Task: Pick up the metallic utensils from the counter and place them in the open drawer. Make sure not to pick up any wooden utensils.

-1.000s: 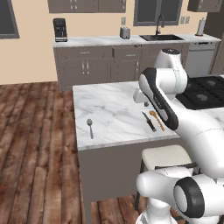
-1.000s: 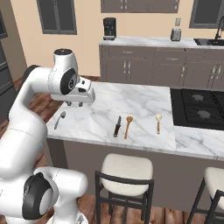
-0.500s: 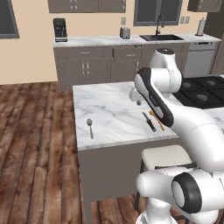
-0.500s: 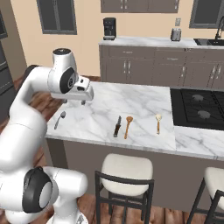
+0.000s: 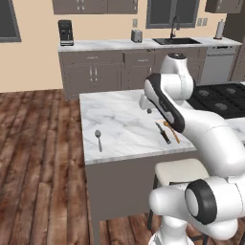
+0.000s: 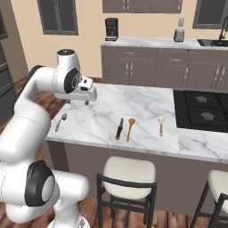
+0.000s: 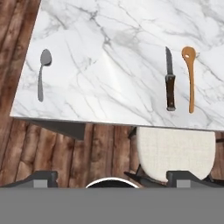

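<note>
Knife [image 7: 169, 85] between metal spoon [image 7: 42, 73], wooden spoon [image 7: 190, 78]

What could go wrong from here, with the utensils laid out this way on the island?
1. The knife lies close beside the orange-brown wooden spoon, parallel to it. The open gripper, coming down on the knife, might nudge or catch the wooden one.
2. The metal spoon sits near the counter's corner edge; a sloppy grasp could push it off onto the floor.
3. A second wooden spoon lies near the stovetop; it might be mistaken for a target.
</note>
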### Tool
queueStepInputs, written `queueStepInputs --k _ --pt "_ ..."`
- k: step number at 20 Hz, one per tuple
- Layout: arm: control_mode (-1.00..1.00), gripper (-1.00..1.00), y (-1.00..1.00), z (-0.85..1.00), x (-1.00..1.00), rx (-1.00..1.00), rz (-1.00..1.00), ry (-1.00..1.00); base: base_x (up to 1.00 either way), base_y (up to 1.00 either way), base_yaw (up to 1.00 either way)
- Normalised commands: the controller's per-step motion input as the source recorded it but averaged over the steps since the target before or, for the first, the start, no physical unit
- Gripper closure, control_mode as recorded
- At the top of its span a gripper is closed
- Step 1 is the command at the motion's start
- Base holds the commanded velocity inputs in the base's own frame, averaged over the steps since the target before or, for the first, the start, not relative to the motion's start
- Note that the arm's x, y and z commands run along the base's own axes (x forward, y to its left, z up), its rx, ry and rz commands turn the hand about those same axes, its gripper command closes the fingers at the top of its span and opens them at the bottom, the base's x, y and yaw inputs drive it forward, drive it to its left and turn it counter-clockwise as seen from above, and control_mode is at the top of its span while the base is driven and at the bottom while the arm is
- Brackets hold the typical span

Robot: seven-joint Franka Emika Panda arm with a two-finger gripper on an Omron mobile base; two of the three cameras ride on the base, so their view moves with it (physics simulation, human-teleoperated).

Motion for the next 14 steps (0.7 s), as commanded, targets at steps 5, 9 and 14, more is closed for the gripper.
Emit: queueStepInputs --k 5,9,14 --pt "-1.0 -1.0 -0.15 -0.41 0.27 -0.07 0.0 0.01 0.0 0.0 0.0" --pt "-1.0 -1.0 -0.48 -0.52 0.39 -0.02 0.0 0.05 0.0 0.0 0.0" --pt "-1.0 -1.0 -0.36 -0.37 0.32 -0.01 0.0 0.0 0.0 0.0 0.0"
